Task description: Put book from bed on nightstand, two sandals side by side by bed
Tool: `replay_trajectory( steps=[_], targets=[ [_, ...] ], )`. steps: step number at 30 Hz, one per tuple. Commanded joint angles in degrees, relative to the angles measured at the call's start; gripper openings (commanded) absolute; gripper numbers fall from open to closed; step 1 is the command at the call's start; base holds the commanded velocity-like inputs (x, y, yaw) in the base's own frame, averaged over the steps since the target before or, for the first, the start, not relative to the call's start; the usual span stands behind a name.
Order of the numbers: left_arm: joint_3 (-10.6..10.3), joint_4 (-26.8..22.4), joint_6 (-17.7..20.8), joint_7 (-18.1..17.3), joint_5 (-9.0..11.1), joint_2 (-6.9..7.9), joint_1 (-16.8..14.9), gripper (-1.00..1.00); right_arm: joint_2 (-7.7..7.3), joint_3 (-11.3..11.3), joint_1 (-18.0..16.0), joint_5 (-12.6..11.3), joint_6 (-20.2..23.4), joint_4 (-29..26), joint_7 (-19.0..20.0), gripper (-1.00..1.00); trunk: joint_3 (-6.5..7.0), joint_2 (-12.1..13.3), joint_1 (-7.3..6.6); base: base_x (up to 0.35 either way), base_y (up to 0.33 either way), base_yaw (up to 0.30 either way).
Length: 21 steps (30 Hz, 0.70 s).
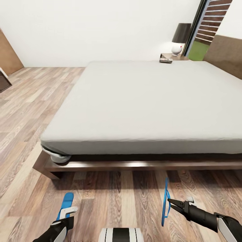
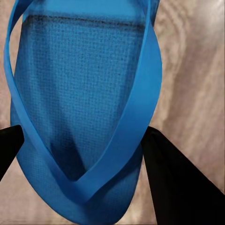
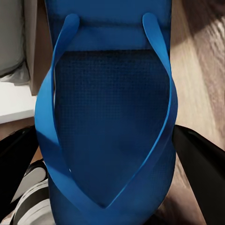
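Two blue sandals are counted, one in each pincer. The left sandal (image 1: 66, 203) is held flat just above the wood floor (image 1: 111, 198), in front of the near left corner of the bed (image 1: 148, 101); in the left wrist view the left pincer (image 2: 79, 154) is seen clenched on it (image 2: 79, 93), a dark finger on each side of the sole. The right sandal (image 1: 165, 205) is held on edge, its sole upright, off the near edge of the bed, gripped by the right pincer (image 1: 172, 203); in the right wrist view the straps and sole (image 3: 110, 103) are seen between its two dark fingers (image 3: 197, 159). The two sandals are well apart.

One nightstand (image 1: 173, 57) is seen past the far edge of the mattress, beside the headboard (image 1: 223, 53). On its top stands one lamp (image 1: 179, 38), and a small dark flat thing, probably the book (image 1: 166, 60), lies at its near edge.
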Motion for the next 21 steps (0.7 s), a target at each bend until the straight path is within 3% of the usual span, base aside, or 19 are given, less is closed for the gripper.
replay_trajectory(
  steps=[1, 6, 13, 21],
  targets=[
    [-0.06, -0.13, 0.35, 0.18, 0.33, -0.01, 0.0, -1.0, -0.01, -0.04, -0.01, -0.23, 0.34, 0.0, 0.05, -1.0, -0.11, -0.02, -0.01, 0.0, 0.0, 0.193],
    [-0.15, -0.13, 0.18, 0.18, 0.33, -0.01, 0.0, -1.0, -0.01, -0.04, -0.01, -0.23, 0.34, 0.0, 0.05, -1.0, -0.35, -0.02, -0.01, 0.01, 0.0, 0.138],
    [-0.12, -0.13, -0.15, 0.18, 0.33, -0.01, 0.0, -1.0, -0.01, -0.04, -0.01, -0.23, 0.34, 0.0, 0.05, -1.0, -0.38, -0.02, -0.01, 0.221, 0.0, 0.01],
    [-0.07, -0.13, -0.18, 0.18, 0.33, -0.01, 0.0, -1.0, -0.01, -0.04, -0.01, -0.23, 0.34, 0.0, 0.06, -1.0, -0.38, -0.02, -0.01, 0.047, 0.013, 0.0]
  ],
)
